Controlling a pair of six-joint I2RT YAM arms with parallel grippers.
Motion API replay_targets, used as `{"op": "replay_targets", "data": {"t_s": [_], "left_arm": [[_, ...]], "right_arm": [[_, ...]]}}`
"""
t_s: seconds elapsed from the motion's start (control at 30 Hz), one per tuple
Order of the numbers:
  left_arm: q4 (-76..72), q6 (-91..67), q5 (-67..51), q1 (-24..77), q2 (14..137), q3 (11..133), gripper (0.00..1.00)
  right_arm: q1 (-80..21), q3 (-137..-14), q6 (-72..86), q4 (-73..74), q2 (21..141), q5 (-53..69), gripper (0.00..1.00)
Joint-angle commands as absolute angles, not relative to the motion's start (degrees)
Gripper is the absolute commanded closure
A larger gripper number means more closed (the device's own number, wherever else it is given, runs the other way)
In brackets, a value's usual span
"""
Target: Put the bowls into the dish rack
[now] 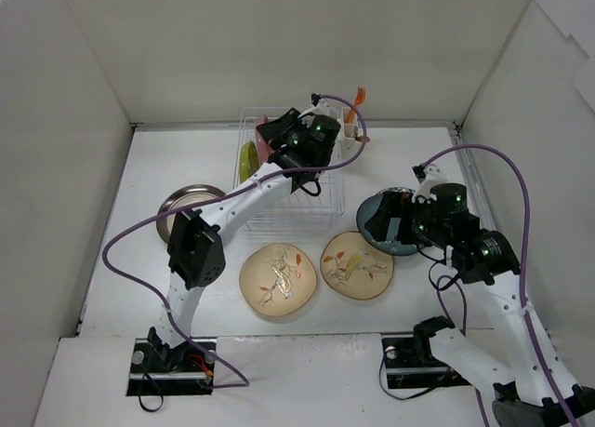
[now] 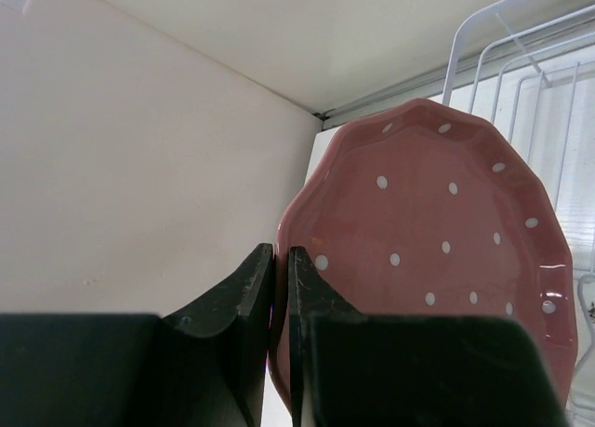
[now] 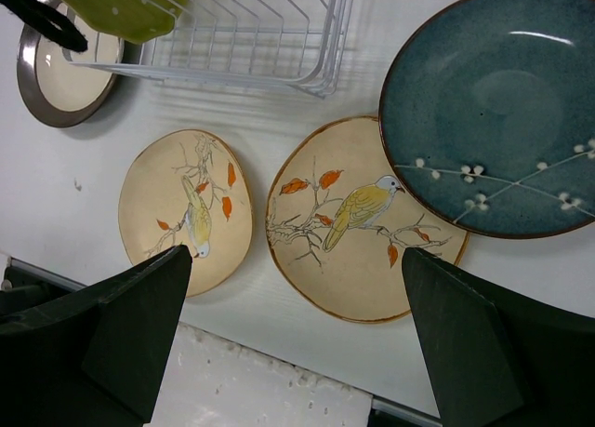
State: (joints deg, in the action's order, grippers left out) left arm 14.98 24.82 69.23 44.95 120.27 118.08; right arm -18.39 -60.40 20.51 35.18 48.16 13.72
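Cream bird-print bowls: two, with one painted bird on each, so two birds
Dark teal bowl: one
Lime green dotted bowl: one
Pink dotted bowl: one
Grey-rimmed bowl: one
Bowls altogether, as I count them from here: seven, with a blue-and-white patterned one partly hidden by the dark teal one
Dish rack: one
White utensil cup: one
Orange utensil: one
Robot arms: two, the left arm and the right arm
Purple cables: two, one running along each arm
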Motion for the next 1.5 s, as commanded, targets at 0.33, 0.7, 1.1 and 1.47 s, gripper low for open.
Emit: {"op": "replay_targets", "data": {"t_s": [0.33,0.7,1.1,1.47], "left_arm": [[-6.59,39.81,71.54,43.59,112.50,109.08,1.00],[-8.17,43.67,68.38,43.59,108.81,109.69,1.00],[-17.84,53.00,67.68,43.59,108.28,102.57,1.00],[-22.59,58.01,66.97,43.59,108.11,100.02,1.00]], "right_arm": [[-18.10,-59.59,19.69,33.49,50.54,13.53,0.06],[-18.11,-59.94,19.43,33.40,51.77,13.18,0.06],[-18.11,-59.06,19.78,33.31,51.59,12.83,0.06],[-18.10,-58.19,20.30,32.87,50.98,12.83,0.06]]}}
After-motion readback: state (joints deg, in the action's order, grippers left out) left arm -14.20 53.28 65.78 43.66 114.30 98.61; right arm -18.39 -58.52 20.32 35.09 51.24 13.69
